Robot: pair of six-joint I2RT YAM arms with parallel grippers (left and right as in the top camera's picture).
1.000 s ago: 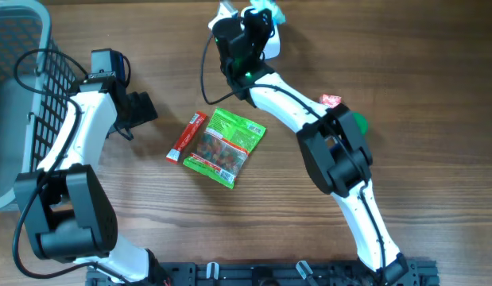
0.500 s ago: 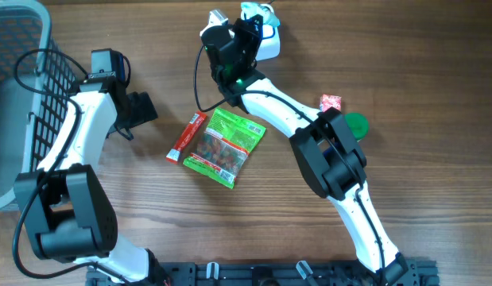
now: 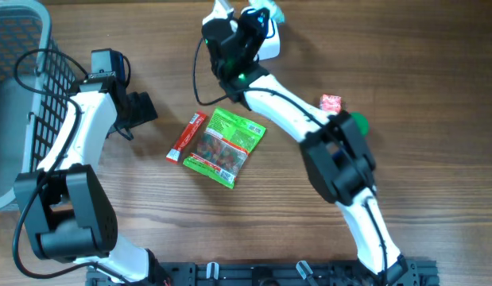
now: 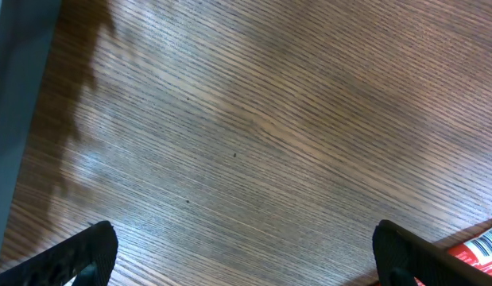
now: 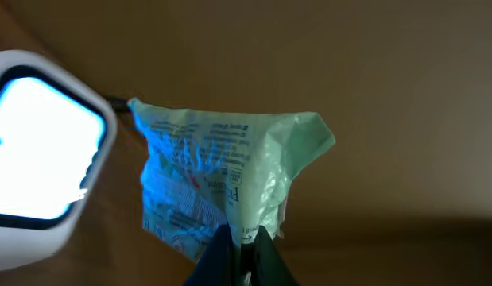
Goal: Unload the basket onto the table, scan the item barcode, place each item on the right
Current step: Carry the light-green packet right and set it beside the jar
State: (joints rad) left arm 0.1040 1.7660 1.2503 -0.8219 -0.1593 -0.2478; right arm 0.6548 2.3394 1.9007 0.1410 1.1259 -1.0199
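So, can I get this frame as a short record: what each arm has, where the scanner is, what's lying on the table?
right gripper: jaws shut on pale green packet, held up beside the scanner
scanner: white, window lit, blue light on the packet's printed face
left gripper: jaws open, holding nothing, over bare wood
on table: green snack bag, red bar beside it, small red packet
basket: grey, at the far left edge
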